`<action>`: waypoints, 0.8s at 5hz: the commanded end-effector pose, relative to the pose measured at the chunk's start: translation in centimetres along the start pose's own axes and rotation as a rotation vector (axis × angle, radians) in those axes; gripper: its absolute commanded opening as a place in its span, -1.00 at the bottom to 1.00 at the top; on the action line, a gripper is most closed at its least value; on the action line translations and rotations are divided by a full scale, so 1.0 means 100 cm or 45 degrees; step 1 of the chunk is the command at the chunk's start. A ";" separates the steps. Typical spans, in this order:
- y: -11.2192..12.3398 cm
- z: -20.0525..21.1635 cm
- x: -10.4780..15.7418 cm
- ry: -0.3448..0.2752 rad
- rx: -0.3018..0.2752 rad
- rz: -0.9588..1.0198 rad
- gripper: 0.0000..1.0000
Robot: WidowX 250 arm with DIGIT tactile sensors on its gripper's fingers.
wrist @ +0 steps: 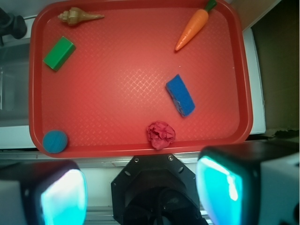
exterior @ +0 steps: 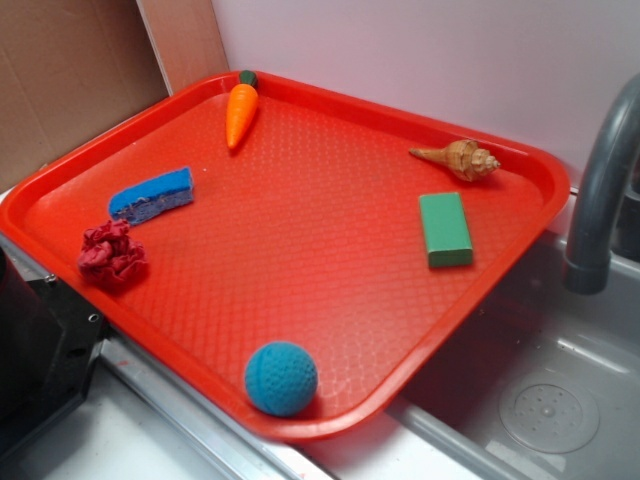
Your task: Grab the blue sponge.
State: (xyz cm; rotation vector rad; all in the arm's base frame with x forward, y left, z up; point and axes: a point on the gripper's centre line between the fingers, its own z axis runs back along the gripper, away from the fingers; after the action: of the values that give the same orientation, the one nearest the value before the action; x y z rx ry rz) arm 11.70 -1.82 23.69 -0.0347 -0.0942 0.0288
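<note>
The blue sponge (exterior: 152,194) lies flat on the left part of the red tray (exterior: 400,110), its bright blue top over a paler layer. In the wrist view the sponge (wrist: 180,94) lies right of the tray's (wrist: 140,151) middle, just above a crumpled red cloth (wrist: 160,135). My gripper (wrist: 140,192) is open and empty. Its two cyan pads (wrist: 63,197) stand wide apart at the bottom of the wrist view, high above and short of the tray's near edge. The gripper is out of the exterior view.
On the tray lie an orange carrot (exterior: 240,110), a seashell (exterior: 460,158), a green block (exterior: 445,228), a teal dimpled ball (exterior: 281,378) and the red cloth (exterior: 112,254). A grey faucet (exterior: 600,190) and sink (exterior: 560,400) are on the right. The black robot base (exterior: 30,340) stands at the left.
</note>
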 end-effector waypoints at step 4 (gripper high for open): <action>0.077 -0.130 0.046 0.140 0.054 0.043 1.00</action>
State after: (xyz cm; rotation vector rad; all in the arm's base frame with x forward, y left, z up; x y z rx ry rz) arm 16.91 5.01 10.01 -0.0125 0.0586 0.0540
